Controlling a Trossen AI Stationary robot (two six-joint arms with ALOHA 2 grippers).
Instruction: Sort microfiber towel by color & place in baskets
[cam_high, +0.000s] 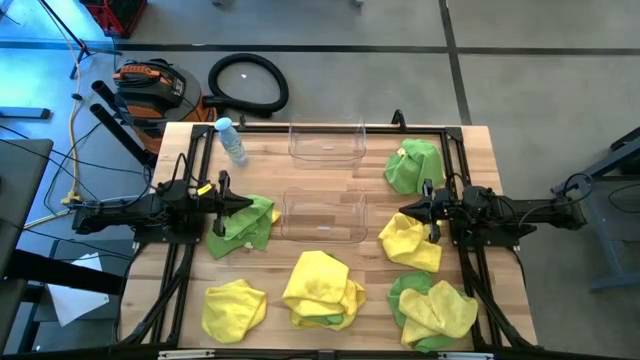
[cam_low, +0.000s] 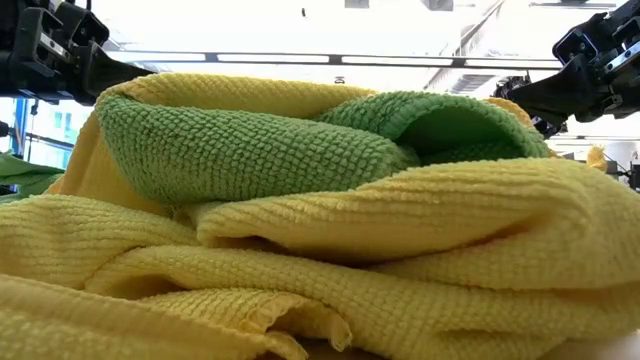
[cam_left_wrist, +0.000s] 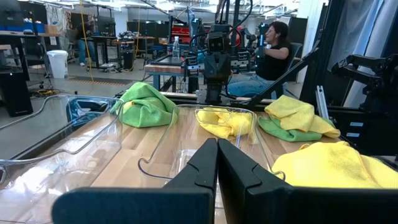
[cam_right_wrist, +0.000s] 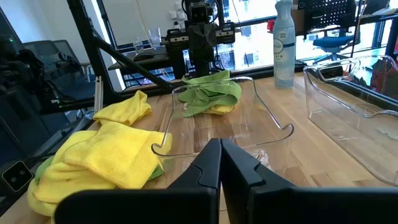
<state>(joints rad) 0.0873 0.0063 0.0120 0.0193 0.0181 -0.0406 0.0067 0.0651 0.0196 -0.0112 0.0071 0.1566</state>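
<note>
Several yellow and green microfiber towels lie loose on the wooden table: a green and yellow one (cam_high: 243, 222) under my left gripper, a green one (cam_high: 415, 165) at the far right, a yellow one (cam_high: 410, 243) by my right gripper, and three heaps (cam_high: 322, 290) along the near edge. One clear basket (cam_high: 322, 215) stands at the table's middle, and another basket (cam_high: 325, 140) stands at the far edge. My left gripper (cam_high: 250, 205) and right gripper (cam_high: 403, 212) hang level and shut on either side of the middle basket, facing each other, with nothing in them.
A clear bottle with a blue cap (cam_high: 232, 140) stands at the far left of the table. Black frame rails (cam_high: 460, 160) run along the table's sides. In the low view the yellow and green heap (cam_low: 300, 200) fills the picture. A person (cam_left_wrist: 273, 50) sits beyond the table.
</note>
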